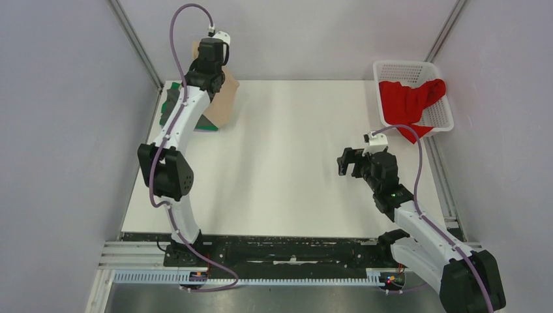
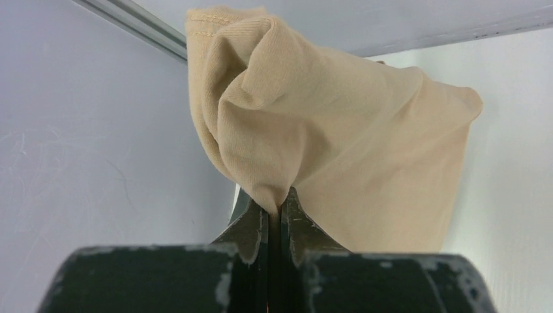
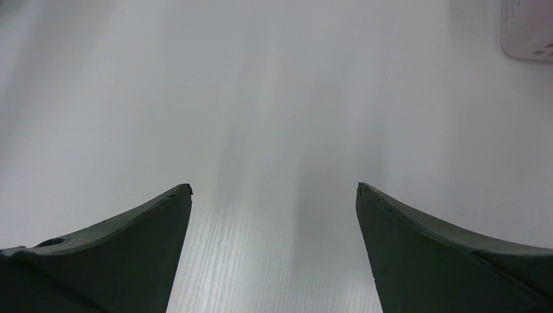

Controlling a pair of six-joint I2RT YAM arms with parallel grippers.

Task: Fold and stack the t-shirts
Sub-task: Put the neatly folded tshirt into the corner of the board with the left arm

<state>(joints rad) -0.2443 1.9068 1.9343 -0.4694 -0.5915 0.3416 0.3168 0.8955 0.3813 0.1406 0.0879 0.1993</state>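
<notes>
Soft, even light fills the overhead view. The flat white matte counter (image 1: pixel 287 169) is bright with no hard glare, and the shadows on it are faint and soft-edged. In the left wrist view the soft beige cloth t-shirt (image 2: pixel 339 137) is crisp, its weave legible and its folds gently shaded. The dark left end effector (image 2: pixel 275 202), close to the lens, is dim. In the right wrist view the counter is smeared in pale streaks, soft reflections. A weak grey shadow lies on it between the tips of the dark right end effector (image 3: pixel 274 186).
</notes>
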